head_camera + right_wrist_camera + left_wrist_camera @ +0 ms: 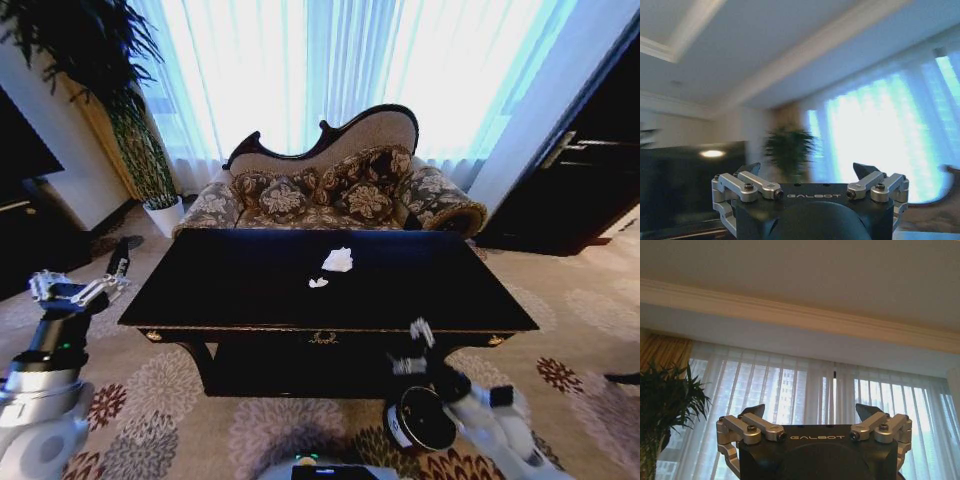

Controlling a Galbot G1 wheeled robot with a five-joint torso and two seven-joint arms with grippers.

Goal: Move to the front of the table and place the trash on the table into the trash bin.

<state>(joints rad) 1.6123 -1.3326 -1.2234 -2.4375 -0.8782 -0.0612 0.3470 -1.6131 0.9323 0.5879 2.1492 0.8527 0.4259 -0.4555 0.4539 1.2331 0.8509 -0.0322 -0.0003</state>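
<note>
Trash point(338, 260) lies on the table point(250, 290) as two white paper lumps, a larger one and a small scrap point(318, 283) just nearer the robot — both ahead of and below the right gripper point(415, 347), which is raised above table height before the table's front edge with its fingers apart. The left gripper point(75, 291) sits off the table's left end, jaws also spread (empty, pointing toward the curtains). Crumpled paper like this should be light, soft and easily crushed; a pinch across the bigger lump's middle looks safest. "GALBOT" is printed on each gripper body — nothing else is legible.
</note>
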